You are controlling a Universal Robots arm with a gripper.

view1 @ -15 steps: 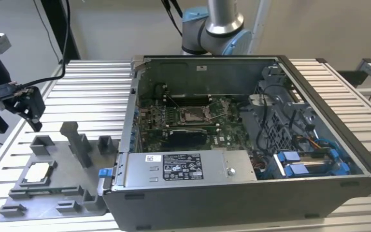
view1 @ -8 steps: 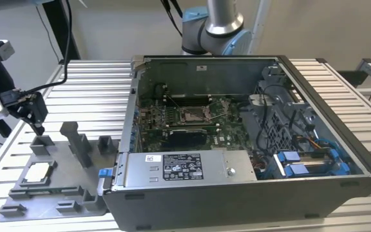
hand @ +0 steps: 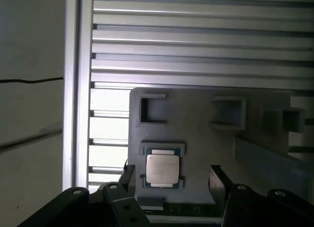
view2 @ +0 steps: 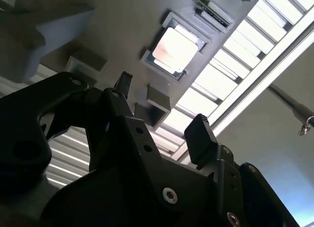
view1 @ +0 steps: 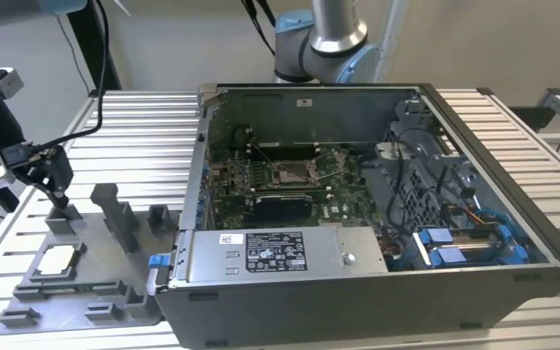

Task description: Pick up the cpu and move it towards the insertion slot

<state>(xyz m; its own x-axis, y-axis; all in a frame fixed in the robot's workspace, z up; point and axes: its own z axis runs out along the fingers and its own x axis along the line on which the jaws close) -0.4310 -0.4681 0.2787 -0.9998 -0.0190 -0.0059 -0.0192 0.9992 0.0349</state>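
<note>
The cpu lies flat in a recess of the grey fixture plate at the exterior view's left; its pale silvery top also shows in both wrist views. My gripper hangs above the far end of that plate, behind the cpu and apart from it. In both wrist views the gripper is open with nothing between its dark fingers. The insertion slot, a shiny square frame with a dark centre, sits on the green board inside the open computer case.
The computer case lies open-side up on the slatted metal table. A silver labelled power-supply box lies along the case's near wall. Upright grey blocks rise from the fixture plate between gripper and case. An arm base stands behind the case.
</note>
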